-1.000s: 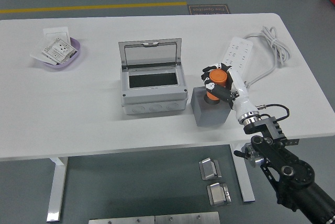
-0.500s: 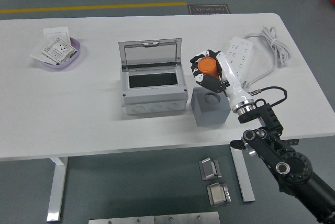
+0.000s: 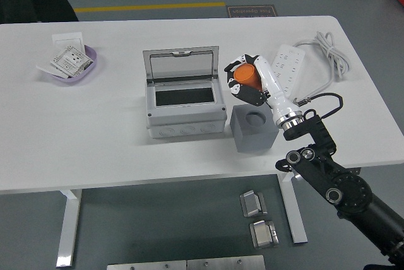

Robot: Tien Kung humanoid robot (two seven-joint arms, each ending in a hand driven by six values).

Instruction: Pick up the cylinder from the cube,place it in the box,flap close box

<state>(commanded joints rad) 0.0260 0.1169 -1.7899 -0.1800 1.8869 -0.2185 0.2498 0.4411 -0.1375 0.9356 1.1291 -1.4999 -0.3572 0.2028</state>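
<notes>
The orange cylinder (image 3: 247, 76) is pinched in the curled fingers of the right hand (image 3: 246, 81), lifted clear of the grey cube (image 3: 254, 128) whose empty round socket is seen just below and toward the near edge of the white surface (image 3: 113, 137). The open grey box (image 3: 184, 103) lies directly to the hand's left, its lid (image 3: 182, 63) propped upright at the far side, so a short leftward carry over the box's right wall is judged to be what is called for. The cylinder's long axis is tilted, its top leaning toward the box.

Orange cylinder (image 3: 247, 77) in the white-and-black right hand (image 3: 250, 81), just above the dark grey cube (image 3: 254, 129). Left of the cube, a light grey box (image 3: 184, 106) with a black interior. Beyond the cube, a white power strip (image 3: 287, 66). The table (image 3: 113, 131) is plain white.
</notes>
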